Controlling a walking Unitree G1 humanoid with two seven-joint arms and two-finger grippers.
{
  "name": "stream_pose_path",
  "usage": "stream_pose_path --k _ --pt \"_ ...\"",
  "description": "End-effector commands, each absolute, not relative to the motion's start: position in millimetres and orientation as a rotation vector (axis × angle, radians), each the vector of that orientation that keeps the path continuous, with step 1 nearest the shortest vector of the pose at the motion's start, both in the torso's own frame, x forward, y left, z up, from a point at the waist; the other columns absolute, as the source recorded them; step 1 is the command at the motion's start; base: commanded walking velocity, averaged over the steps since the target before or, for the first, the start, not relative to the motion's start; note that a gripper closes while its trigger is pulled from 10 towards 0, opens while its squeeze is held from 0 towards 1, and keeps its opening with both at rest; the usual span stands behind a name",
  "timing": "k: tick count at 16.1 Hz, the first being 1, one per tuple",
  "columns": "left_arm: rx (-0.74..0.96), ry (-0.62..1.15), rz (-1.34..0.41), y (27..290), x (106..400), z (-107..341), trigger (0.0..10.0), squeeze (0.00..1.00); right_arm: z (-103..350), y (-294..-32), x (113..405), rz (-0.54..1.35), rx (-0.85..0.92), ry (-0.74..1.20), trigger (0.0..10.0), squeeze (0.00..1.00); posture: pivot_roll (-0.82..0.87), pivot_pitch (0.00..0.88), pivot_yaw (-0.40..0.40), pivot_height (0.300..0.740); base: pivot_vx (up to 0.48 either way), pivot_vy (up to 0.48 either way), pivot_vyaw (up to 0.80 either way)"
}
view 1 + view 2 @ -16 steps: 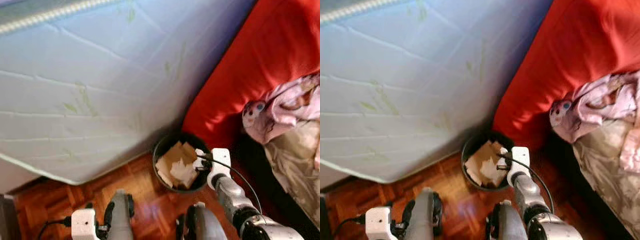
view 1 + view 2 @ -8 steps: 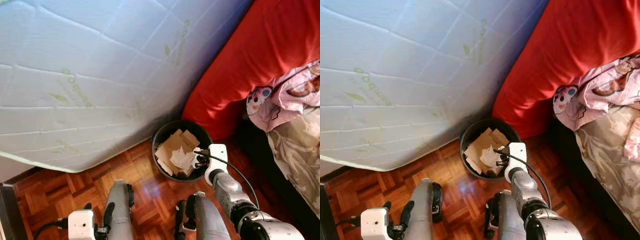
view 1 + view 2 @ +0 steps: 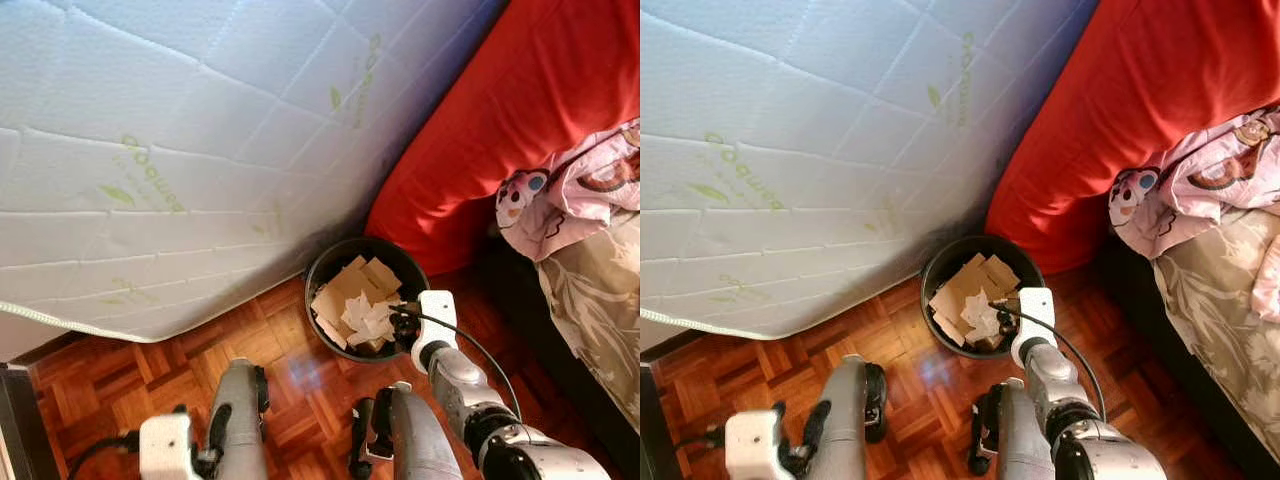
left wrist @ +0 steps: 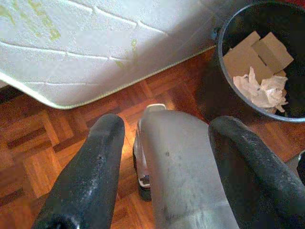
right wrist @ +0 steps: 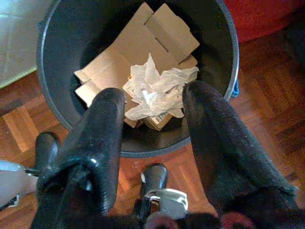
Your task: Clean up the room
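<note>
the left claw [image 4: 162,157] hangs idle low by the robot's leg, its fingers spread with nothing between them. behind it a white mattress [image 3: 170,150] leans over the parquet floor [image 3: 90,380]; the pale green print on its cover is slanted and too faint for me to read, though it looks like a brand mark with a leaf. further right, the black waste bin [image 3: 322,275] stands on the floor against the mattress and a red cushion [image 3: 480,130]. crumpled white paper [image 5: 157,90] lies inside on flattened cardboard [image 5: 143,40]. the right claw [image 5: 152,119] hovers just over the bin's rim, spread and holding nothing, so the drop looks done. next it likely needs to lift clear and look for more litter.
</note>
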State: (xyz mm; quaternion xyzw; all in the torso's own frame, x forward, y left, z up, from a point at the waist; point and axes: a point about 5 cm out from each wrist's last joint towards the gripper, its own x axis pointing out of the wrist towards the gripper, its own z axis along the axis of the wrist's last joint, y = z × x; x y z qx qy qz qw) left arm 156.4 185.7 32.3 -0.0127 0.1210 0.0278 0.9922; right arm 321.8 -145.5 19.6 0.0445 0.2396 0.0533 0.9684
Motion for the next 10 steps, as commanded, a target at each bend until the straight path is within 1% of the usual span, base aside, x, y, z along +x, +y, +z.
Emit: stream_pose_path --k 1,2,3,4,6,8,10 --pt "-0.025 0.336 0.073 189 143 14 10.0 0.0 4 -157 307 0.069 0.128 0.52 10.0 0.0 0.21 0.414 -0.06 0.655 0.0 0.0 0.0" --pt "-0.023 0.363 0.073 192 148 4 10.0 0.0 -4 -173 295 0.005 0.14 0.519 10.0 0.0 0.19 0.361 -0.066 0.66 0.0 0.0 0.0" --pt "-0.022 0.372 0.073 193 150 0 10.0 0.0 -8 -176 291 -0.01 0.148 0.526 10.0 0.0 0.18 0.353 -0.067 0.665 0.0 0.0 0.0" --pt "-0.02 0.41 0.072 196 157 -12 10.0 0.0 -22 -186 272 -0.027 0.166 0.558 10.0 0.0 0.17 0.305 -0.069 0.68 0.0 0.0 0.0" --pt "-0.016 0.456 0.067 199 164 -25 10.0 0.0 -37 -195 251 -0.061 0.175 0.605 10.0 0.0 0.14 0.256 -0.066 0.695 0.0 0.0 0.0" --pt "-0.003 0.53 0.065 203 176 -43 10.0 0.0 -57 -200 219 -0.117 0.197 0.674 10.0 0.0 0.1 0.156 -0.053 0.72 0.0 0.0 0.0" --pt "0.011 0.587 0.064 207 186 -52 10.0 0.0 -60 -197 216 -0.144 0.229 0.688 10.0 0.0 0.08 0.1 -0.041 0.74 0.0 0.0 0.0"
